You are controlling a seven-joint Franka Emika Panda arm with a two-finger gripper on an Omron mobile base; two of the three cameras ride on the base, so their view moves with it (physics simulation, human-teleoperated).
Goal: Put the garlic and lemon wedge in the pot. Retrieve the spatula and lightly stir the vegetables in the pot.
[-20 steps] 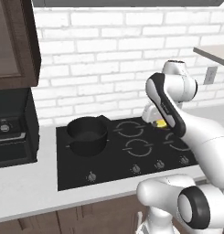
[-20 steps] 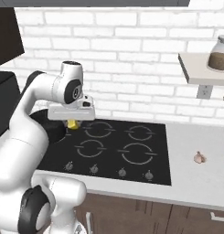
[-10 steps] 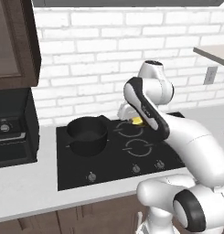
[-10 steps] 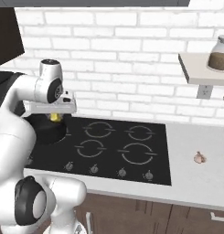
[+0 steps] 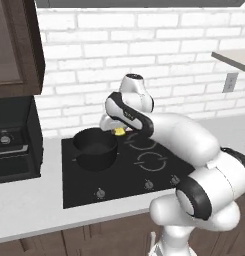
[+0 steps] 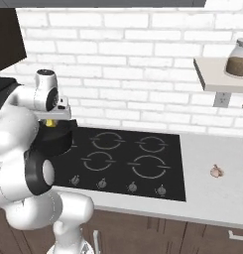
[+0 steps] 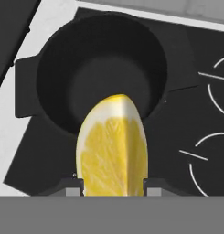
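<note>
The table (image 6: pixel 207 198) is a pale grey slab running along the white brick wall (image 6: pixel 143 54). A black cooktop (image 6: pixel 157 163) with four burner rings is set into the table. A wall shelf (image 6: pixel 219 74) at the far right carries a jar (image 6: pixel 239 58).

The white arm (image 5: pixel 174 132) reaches from the near right across the cooktop toward its far left corner.

The pot (image 5: pixel 95 146) stands on the far left burner of the cooktop. It is round, deep and black, with short side handles. In the hand view the pot (image 7: pixel 102 68) lies directly beyond the pincer, and its interior appears dark and bare.

The pincer (image 5: pixel 119 131) hangs above the right rim of the pot. It is closed narrowly on the lemon wedge (image 7: pixel 112 146), with one dark fingertip at each side of the wedge. The wedge is held above the cooktop, just short of the pot opening.

The garlic (image 6: pixel 216 171) rests on the table to the right of the cooktop, well apart from the pot.
</note>
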